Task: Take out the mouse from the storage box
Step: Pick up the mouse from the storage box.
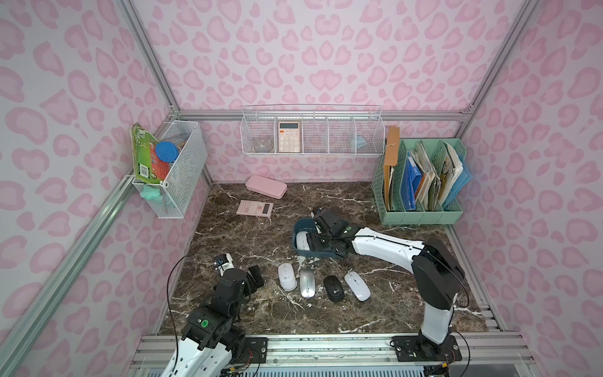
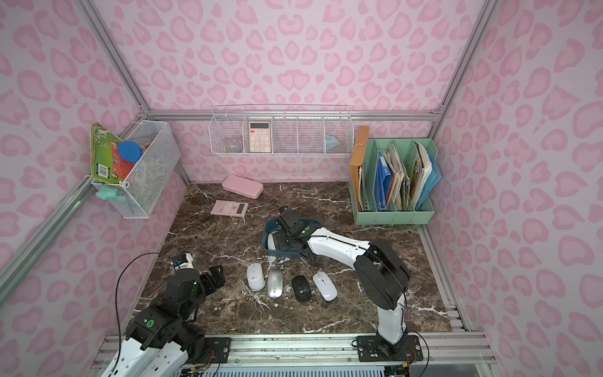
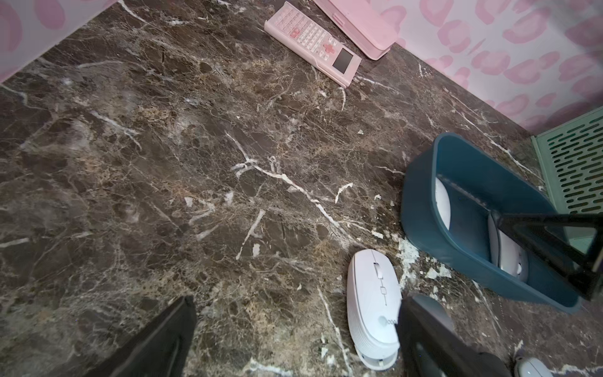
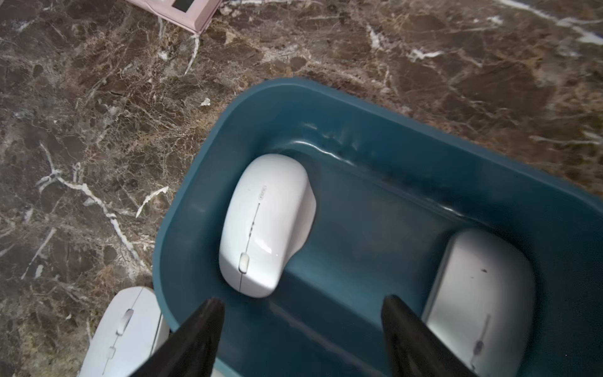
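Note:
The teal storage box (image 1: 313, 254) (image 2: 284, 254) sits mid-table. In the right wrist view two white mice lie inside the box (image 4: 195, 202): one mouse (image 4: 266, 225) by the rounded end, also seen in both top views (image 1: 301, 241) (image 2: 270, 242), and a second mouse (image 4: 479, 300) further along. My right gripper (image 4: 301, 306) (image 1: 312, 241) hangs open over the box floor between them, touching neither. My left gripper (image 3: 298, 303) (image 1: 256, 275) stands open over bare marble at the front left, with a white mouse (image 3: 373, 306) beside one finger.
Several mice lie in a row in front of the box: white (image 1: 286, 276), silver (image 1: 307, 282), black (image 1: 333, 288), white (image 1: 357, 285). A pink calculator (image 1: 255, 208) and a pink case (image 1: 266, 186) lie at the back left. A green file rack (image 1: 421, 182) stands back right.

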Controlling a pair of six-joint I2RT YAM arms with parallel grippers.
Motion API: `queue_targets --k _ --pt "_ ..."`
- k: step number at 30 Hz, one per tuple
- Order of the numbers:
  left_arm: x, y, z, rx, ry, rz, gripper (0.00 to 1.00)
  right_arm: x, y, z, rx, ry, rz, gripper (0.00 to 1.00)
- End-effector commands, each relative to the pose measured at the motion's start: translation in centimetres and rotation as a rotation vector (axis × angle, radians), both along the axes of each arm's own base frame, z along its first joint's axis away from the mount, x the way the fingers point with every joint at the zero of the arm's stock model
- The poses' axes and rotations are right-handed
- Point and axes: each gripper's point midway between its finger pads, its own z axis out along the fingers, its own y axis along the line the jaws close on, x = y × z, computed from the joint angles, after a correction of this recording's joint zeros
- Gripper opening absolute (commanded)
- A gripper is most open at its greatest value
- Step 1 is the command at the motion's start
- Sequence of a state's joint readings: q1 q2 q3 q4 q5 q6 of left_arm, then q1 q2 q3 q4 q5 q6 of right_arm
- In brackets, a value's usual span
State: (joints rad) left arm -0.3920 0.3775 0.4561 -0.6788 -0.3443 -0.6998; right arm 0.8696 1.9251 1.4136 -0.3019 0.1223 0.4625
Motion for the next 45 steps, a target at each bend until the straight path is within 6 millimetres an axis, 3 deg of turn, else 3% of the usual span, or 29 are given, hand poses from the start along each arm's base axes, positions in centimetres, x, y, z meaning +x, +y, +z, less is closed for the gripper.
queue_targets --k 1,11,16,23,30,35,45 --pt "0.0 0.0 0.1 0.012 -0.002 -0.01 0.99 0.1 1.2 -0.9 -0.036 0.027 0.036 0.84" --pt "0.0 -0.1 0.1 0.001 0.007 -0.011 0.99 1.3 3.6 -4.4 -0.114 0.085 0.031 0.83" --pt "-0.1 -0.1 0.0 -0.002 0.01 -0.008 0.99 1.8 3.5 -5.5 -0.159 0.093 0.0 0.82" --pt "-0.1 0.0 -0.1 -0.004 0.015 0.0 0.99 2.2 1.6 -5.2 -0.152 0.088 -0.061 0.78" --pt "-0.2 -0.1 -0.2 -0.005 0.018 -0.002 0.99 1.8 3.2 -4.2 -0.134 0.064 -0.004 0.81" --pt "-0.2 -0.1 -0.3 -0.002 0.023 -0.001 0.99 2.2 3.4 -5.3 -0.159 0.074 0.001 0.86" --pt "-0.2 0.0 -0.4 0.0 0.026 0.0 0.99 2.7 3.3 -6.8 -0.195 0.079 0.011 0.81"
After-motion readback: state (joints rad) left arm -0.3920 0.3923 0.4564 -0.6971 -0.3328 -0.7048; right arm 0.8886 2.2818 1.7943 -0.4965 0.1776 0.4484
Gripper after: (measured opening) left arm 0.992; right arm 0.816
